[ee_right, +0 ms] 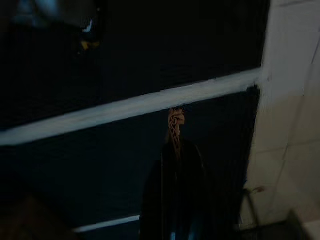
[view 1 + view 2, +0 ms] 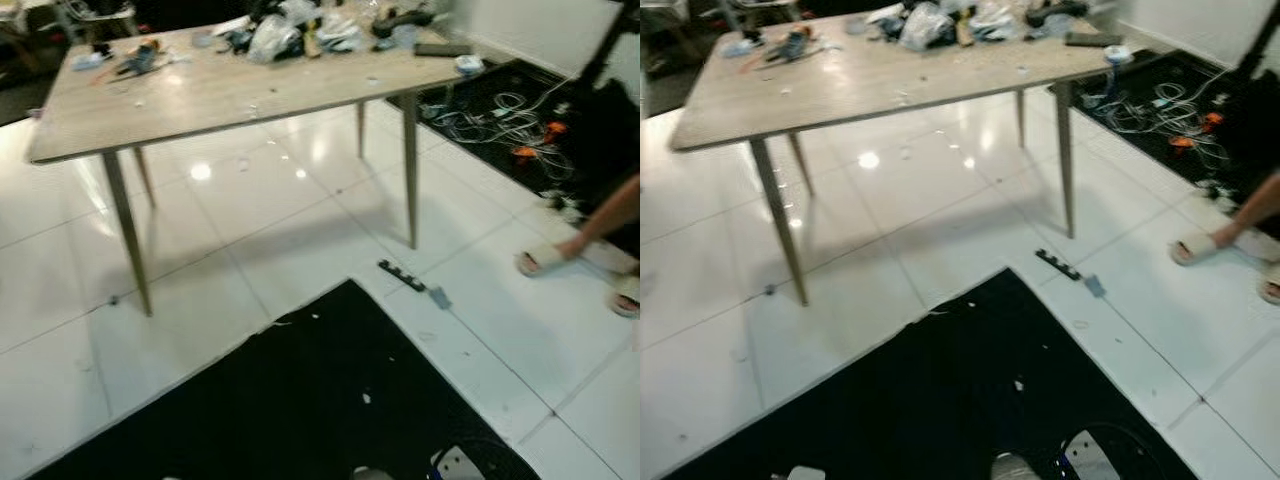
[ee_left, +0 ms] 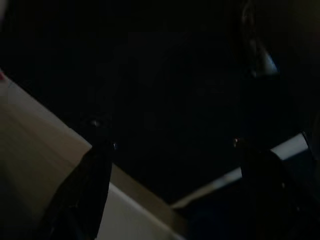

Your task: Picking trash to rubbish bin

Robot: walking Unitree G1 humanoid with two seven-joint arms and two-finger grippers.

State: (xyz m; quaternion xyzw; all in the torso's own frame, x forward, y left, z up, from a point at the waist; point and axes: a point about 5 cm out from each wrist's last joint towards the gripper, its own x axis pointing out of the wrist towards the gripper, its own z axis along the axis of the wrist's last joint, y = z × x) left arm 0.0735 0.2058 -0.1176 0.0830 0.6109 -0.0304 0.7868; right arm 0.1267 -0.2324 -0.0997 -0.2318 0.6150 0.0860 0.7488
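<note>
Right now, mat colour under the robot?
Black mat, with white specks, on white tiles; left eye view shows it best.

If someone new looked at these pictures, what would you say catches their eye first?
Probably the long wooden table on thin legs, with clutter piled along its far edge. Next, the black mat spread over the glossy white floor in the foreground, and a tangle of cables on the dark mat to the right. A person's sandalled foot enters at the right edge.
</note>
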